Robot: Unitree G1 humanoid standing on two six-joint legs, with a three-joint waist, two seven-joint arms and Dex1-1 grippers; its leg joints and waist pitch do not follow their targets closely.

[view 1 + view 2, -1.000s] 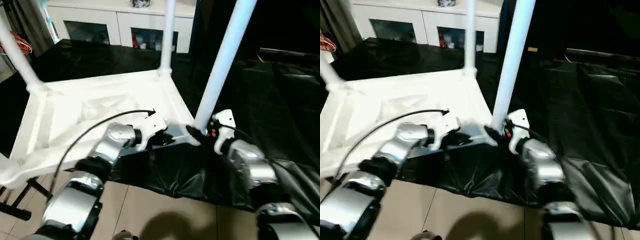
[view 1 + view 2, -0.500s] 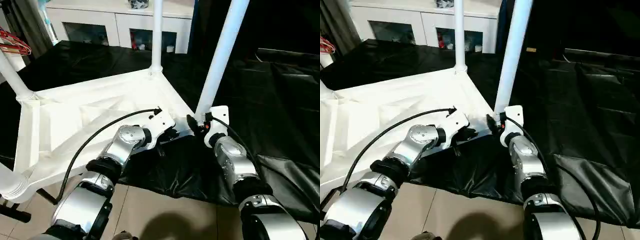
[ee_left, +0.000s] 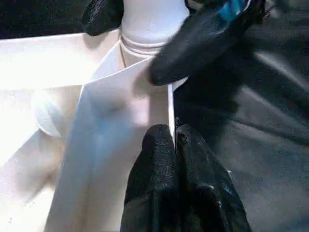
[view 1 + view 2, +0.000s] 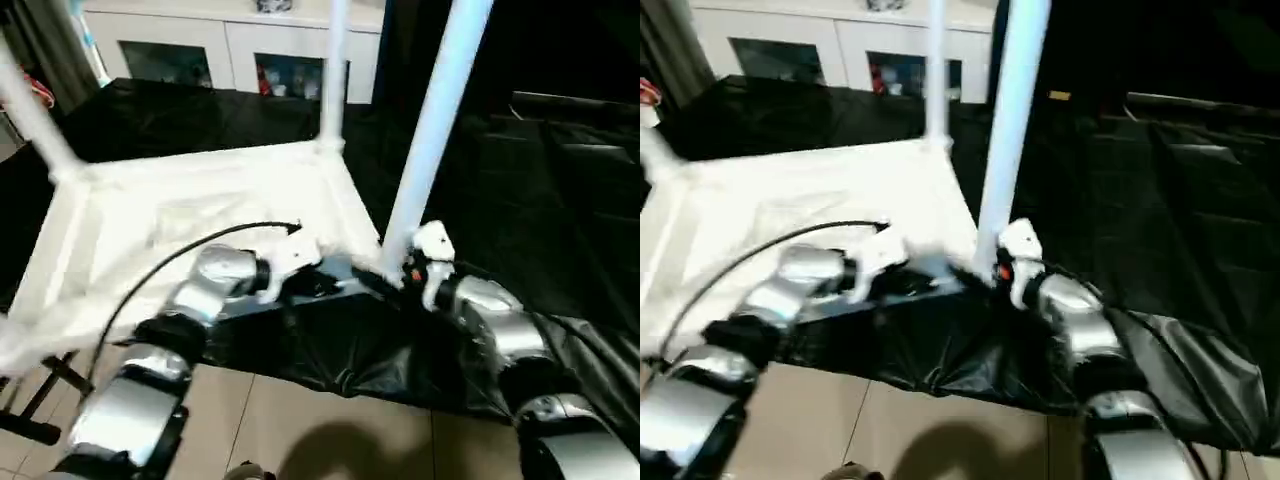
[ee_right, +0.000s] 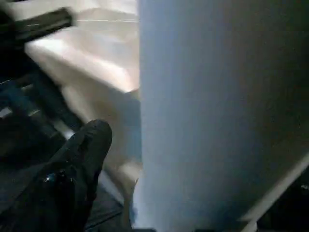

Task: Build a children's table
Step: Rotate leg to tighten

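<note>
While inverted, ribbed white plastic table (image 4: 190, 215), round tapering legs (image 4: 432, 120) (upright)

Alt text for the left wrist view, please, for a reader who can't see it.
The left gripper is shut on the thin rim of the upside-down white table. Just beyond, the right gripper holds the base of a leg standing in the corner socket.

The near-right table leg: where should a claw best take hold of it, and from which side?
Grip the near-right leg low on its round shaft, just above the corner socket, coming from the robot's side, as the right claw does. The upturned table top blocks the far side, and a low hold likely steadies it best.
</note>
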